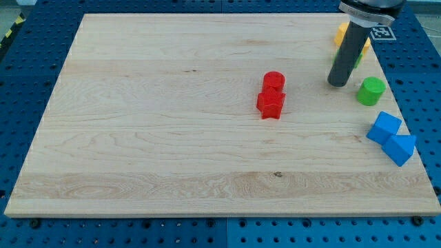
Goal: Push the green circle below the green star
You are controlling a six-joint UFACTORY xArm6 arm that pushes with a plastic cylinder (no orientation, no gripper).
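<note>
We see no pincer here, so we cannot tell any state for one; our arm ends in a straight dark rod, smooth and cylindrical, and my tip (337, 84) rests on the pale wooden surface (172, 110), whose grain runs in long streaks across the view.

We take the green circle (371, 91) as our landmark. It is a short, matte green cylinder near the surface's right edge. My tip stands just to its left and a little toward the view's top, close by but apart from it.

Behind the rod, toward the view's top from the green circle, we make out a yellow block (342, 32) and a sliver of another green block (360, 56); the rod hides most of both, so we cannot tell their shapes.

Below the green circle, toward the view's bottom right, two angular blue blocks (391, 138) lie touching each other at the surface's edge.

Well to the left of the green circle, a red cylinder (273, 80) sits touching a red star-like block (271, 104) just beneath it.
</note>
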